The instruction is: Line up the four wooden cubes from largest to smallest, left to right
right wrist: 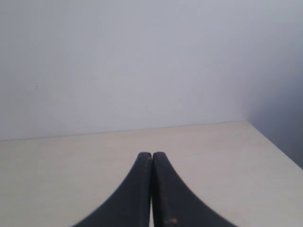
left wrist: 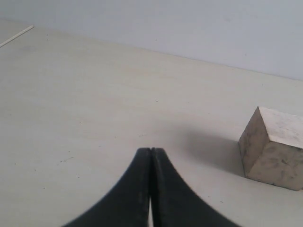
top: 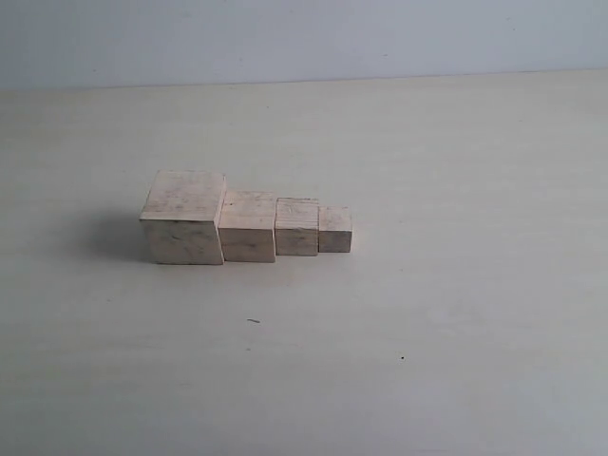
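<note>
Four pale wooden cubes (top: pixel 247 226) sit in a tight row (largest leftmost).

Obstacle, one item: the row of four wooden cubes (top: pixel 249 228) near mid-worktop, set side by side, too close for a finger to pass between them. Access I have: from above, along the front and rear faces, and at both ends, beside the largest cube (top: pixel 182 228) and the smallest cube (top: pixel 334 230). Free room: bare worktop (top: pixel 456 332) on every side. Rear limit: wall (top: pixel 304 38). Ahead of my left tool (left wrist: pixel 150 150): bare worktop, largest cube off its line, apart.
</note>
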Robot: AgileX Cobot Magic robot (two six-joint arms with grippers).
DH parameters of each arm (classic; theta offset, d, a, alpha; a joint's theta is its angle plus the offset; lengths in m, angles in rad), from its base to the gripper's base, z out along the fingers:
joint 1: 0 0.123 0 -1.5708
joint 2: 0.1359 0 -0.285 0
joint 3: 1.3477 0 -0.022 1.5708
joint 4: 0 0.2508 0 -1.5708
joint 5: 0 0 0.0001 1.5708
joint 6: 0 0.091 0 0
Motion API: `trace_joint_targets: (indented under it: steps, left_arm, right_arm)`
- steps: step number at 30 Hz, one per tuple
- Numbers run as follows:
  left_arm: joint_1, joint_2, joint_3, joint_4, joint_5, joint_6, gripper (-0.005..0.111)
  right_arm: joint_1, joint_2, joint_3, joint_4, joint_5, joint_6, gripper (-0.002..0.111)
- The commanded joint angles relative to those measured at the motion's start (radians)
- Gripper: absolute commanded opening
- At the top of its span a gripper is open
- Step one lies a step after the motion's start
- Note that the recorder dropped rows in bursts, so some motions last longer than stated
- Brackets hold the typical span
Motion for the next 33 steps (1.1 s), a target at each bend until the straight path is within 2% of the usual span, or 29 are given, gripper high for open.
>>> trace_joint_targets:
  steps: [1, 6, 13, 17, 23, 33]
  left_arm:
    - [0.001, -0.005, 0.002, 0.004, -0.007, 0.000, 0.000]
    - [0.001, -0.005, 0.002, 0.004, -0.007, 0.000, 0.000]
    - [0.001, -0.005, 0.002, 0.004, -0.007, 0.000, 0.000]
    - [0.001, -0.005, 0.002, 0.004, -0.007, 0.000, 0.000]
    - [0.001, -0.005, 0.002, 0.004, -0.007, 0.000, 0.000]
    - [0.001, -0.005, 0.002, 0.004, -0.007, 0.000, 0.000]
  right_arm:
    - [-0.006, -0.036, 0.082, -0.008, -0.018, 0.004, 0.000]
    - [-0.006, -0.035, 0.151, 0.019, -0.020, 0.004, 0.000]
    - [0.005, -0.219, 0.287, 0.028, -0.026, 0.009, 0.000]
    - [0.005, -0.219, 0.287, -0.123, 0.003, 0.137, 0.000]
    - [0.005, -0.219, 0.287, -0.132, 0.080, 0.127, 0.000]
    - [0.005, -0.219, 0.287, -0.132, 0.080, 0.135, 0.000]
